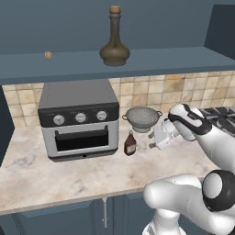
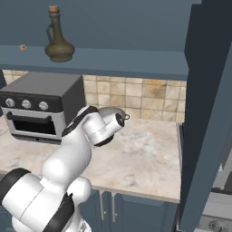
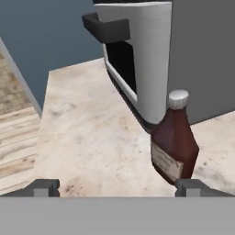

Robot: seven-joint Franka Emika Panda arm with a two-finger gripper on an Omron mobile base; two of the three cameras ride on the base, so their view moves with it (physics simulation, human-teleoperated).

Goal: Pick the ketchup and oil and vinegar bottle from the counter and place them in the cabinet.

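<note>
pincer (image 3: 117, 187): released, just short of the ketchup (image 3: 174, 142)
ketchup: upright on counter (image 1: 69, 174)
oil and vinegar bottle (image 1: 114, 39): in cabinet (image 1: 160, 64)

Flask shelved, ketchup on counter
Olive oil and vinegar bottle (image 1: 114, 39) stands upright, upper centre, in the cabinet (image 1: 151, 64); ketchup (image 1: 130, 143) upright mid-frame on the counter (image 1: 69, 176).

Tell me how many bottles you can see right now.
2. The olive flask stands up on the cabinet shelf. The small ketchup bottle stands on the counter, right of the toaster oven. Others could be hidden behind the arm.
</note>
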